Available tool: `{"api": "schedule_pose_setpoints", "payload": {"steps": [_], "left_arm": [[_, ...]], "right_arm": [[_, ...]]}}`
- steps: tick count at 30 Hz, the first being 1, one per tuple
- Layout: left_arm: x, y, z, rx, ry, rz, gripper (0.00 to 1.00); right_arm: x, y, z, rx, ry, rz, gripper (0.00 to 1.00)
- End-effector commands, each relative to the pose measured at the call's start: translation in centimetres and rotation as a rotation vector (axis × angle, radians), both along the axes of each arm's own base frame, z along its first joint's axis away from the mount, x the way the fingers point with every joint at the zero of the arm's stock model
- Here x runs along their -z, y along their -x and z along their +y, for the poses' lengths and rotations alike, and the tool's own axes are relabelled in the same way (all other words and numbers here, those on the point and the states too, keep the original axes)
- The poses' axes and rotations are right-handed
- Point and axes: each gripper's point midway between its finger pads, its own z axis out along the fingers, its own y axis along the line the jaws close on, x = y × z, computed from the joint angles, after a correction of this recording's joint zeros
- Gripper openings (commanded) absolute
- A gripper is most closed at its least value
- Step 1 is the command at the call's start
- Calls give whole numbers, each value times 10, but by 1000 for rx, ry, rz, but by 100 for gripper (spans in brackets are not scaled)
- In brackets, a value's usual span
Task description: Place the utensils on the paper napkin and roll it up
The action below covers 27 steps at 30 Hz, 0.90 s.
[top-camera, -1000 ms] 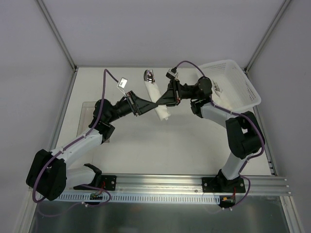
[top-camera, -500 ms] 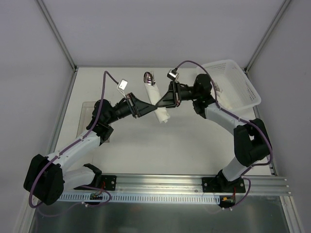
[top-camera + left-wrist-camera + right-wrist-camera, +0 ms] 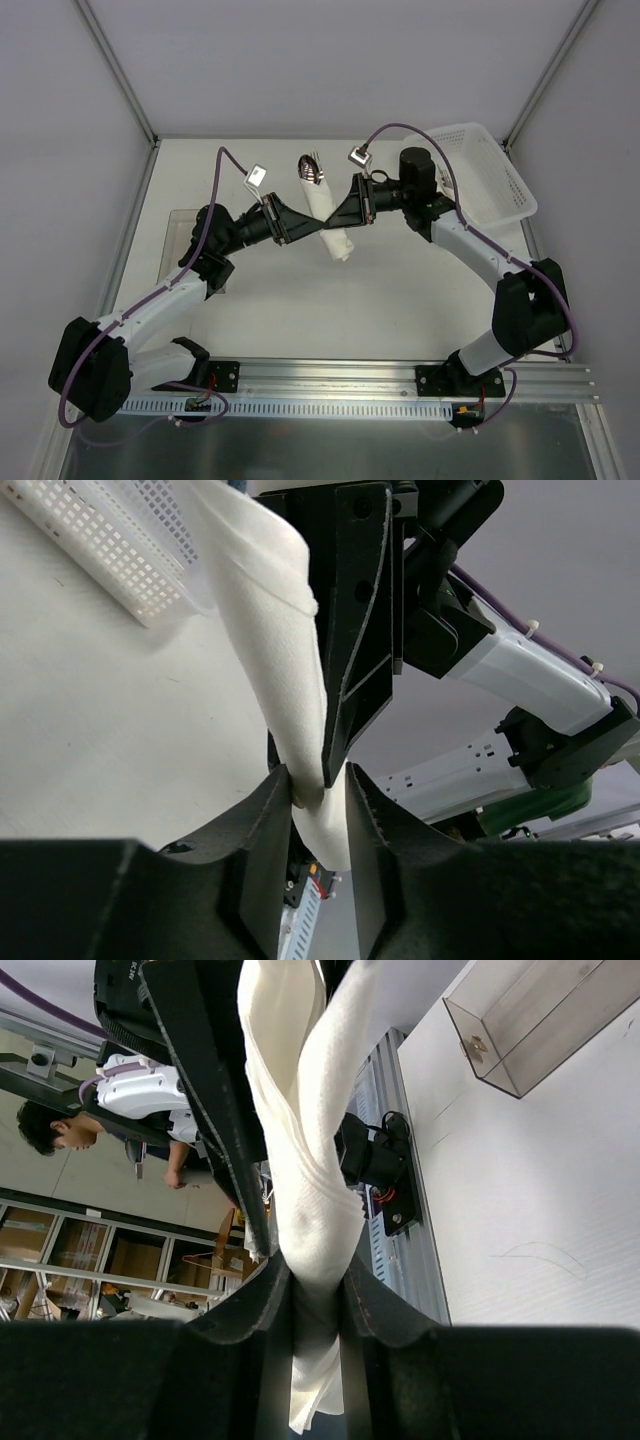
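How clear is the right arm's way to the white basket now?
Likely yes on path: the basket sits right beside it, nothing between. But the right fingers and left fingers both clamp the rolled napkin, so it must release first.

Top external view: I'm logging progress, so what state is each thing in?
paper napkin: rolled, pinched by both grippers.
utensils: wrapped inside, ends poking out the far end.
left gripper: shut on the paper napkin.
right gripper: shut on the paper napkin.
basket: upright, some utensils visible inside.
clear box: standing on the table.

Handles of utensils point(image 3: 312, 167) inside rolled paper napkin point(image 3: 338, 242)
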Motion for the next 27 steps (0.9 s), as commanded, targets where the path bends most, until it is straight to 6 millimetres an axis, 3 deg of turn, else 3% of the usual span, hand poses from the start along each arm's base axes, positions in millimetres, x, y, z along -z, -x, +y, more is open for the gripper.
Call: {"api": "schedule_pose_setpoints", "payload": {"steps": [1,6,11,16,17,21,27], "left_arm": [[-70,8,1,19,136,-193,25],[-67,6,-1,26,134,-175,22],[-66,4,0,12,148,-170,2],[-59,-1,1,-16,147,-165,0],[-57,-3,1,-15,143,-161,0],[-56,-4,-1,-4,157,-167,0],[-58,-3,-5,15,177,-174,0]], "right_arm": [[-11,8,-1,-26,-13,-63,0],[-12,10,0,-37,-17,-66,0],[-12,15,1,-66,-23,-72,1],[-16,17,-2,-77,-30,-75,16],[-17,15,-4,-74,-31,-76,25],[-21,10,-10,-58,-34,-77,40],[-21,-1,-12,-24,-28,-62,40]]}}
